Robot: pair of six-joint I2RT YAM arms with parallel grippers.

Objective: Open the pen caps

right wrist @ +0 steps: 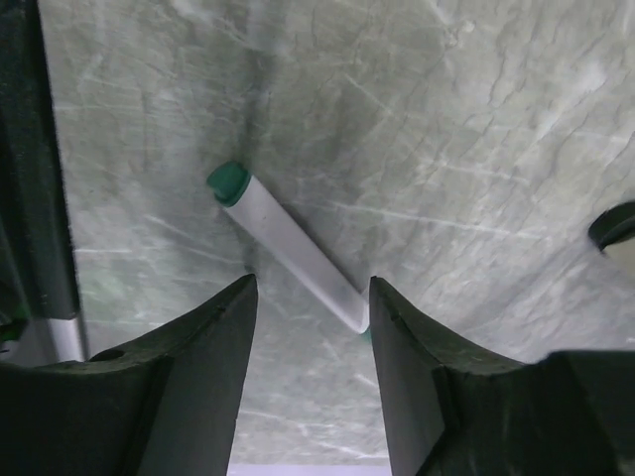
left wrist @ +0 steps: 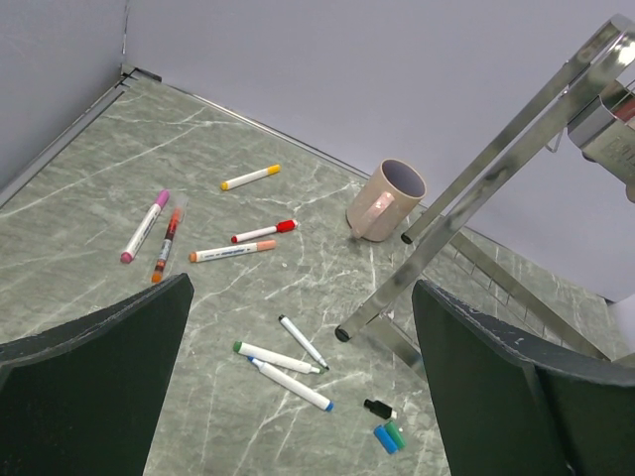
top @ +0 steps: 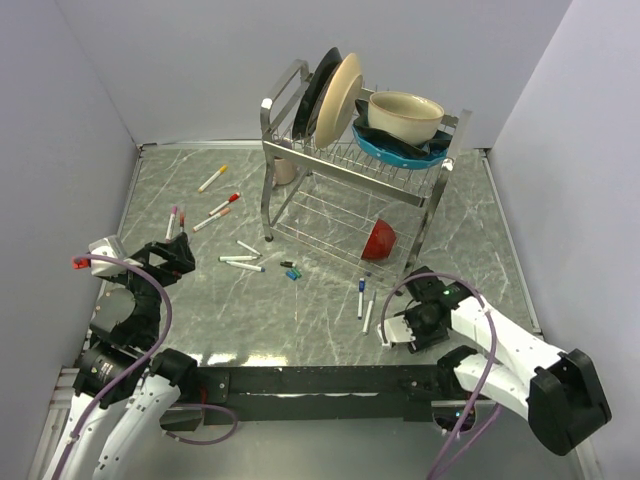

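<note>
Green plastic tips the far end of a thin white marker pen [right wrist: 298,256] that lies flat on the grey-green marbled table top [right wrist: 476,119]. This small green cap [right wrist: 227,182] sits ahead of the right gripper [right wrist: 313,290], over toward the finger on the left side of the wrist view and clear of both fingers. The barrel slants back so that its near end lies in the gap, close against the other finger [right wrist: 412,342]. That gripper's jaws stand partly apart, far wider than the barrel, and are clenched on nothing. From above, the right gripper [top: 392,330] hangs low near the table's front edge. The left gripper [top: 168,256] is at the left side, spread fully and holding nothing. In its own wrist view the left gripper [left wrist: 303,293] looks down on three loose caps lying close together: a black cap [left wrist: 375,406], a loose green cap [left wrist: 396,433] and a blue cap [left wrist: 384,439]. They are nearer the right-side finger, close to a foot of the chrome wire dish rack [left wrist: 476,188]. Three uncapped white pens [left wrist: 283,362] lie between the fingers. Farther off are pens with caps on: a yellow cap [left wrist: 230,183], a red cap [left wrist: 286,225] and a salmon cap [left wrist: 266,244].
</note>
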